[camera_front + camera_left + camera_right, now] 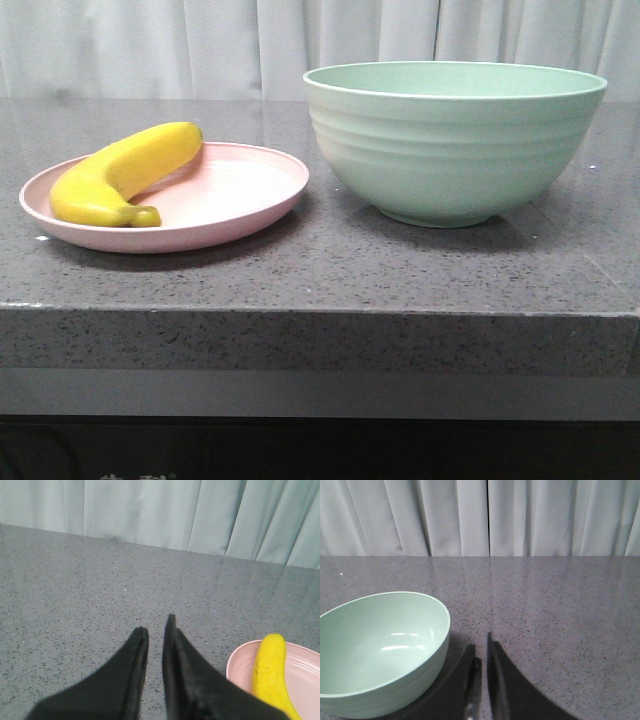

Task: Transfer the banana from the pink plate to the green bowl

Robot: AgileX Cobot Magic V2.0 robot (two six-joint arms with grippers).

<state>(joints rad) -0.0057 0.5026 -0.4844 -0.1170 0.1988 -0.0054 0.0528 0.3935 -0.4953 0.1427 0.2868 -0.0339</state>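
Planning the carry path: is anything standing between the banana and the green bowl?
Nothing visible does. The banana lies on the pink plate, the green bowl stands just right of it, and only bare countertop separates them.

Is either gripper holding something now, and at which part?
Nothing is held. Left gripper and right gripper are nearly closed and empty; the curved yellow banana lies on the pale pink plate.

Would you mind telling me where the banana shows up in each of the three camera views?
Front view: the banana lies on the left part of the pink plate, left of the green bowl.
Left wrist view: the banana is at the lower right, on the plate, beside the left claw.
Right wrist view: not in it.
Shared landmark: the speckled grey countertop and pale curtain.
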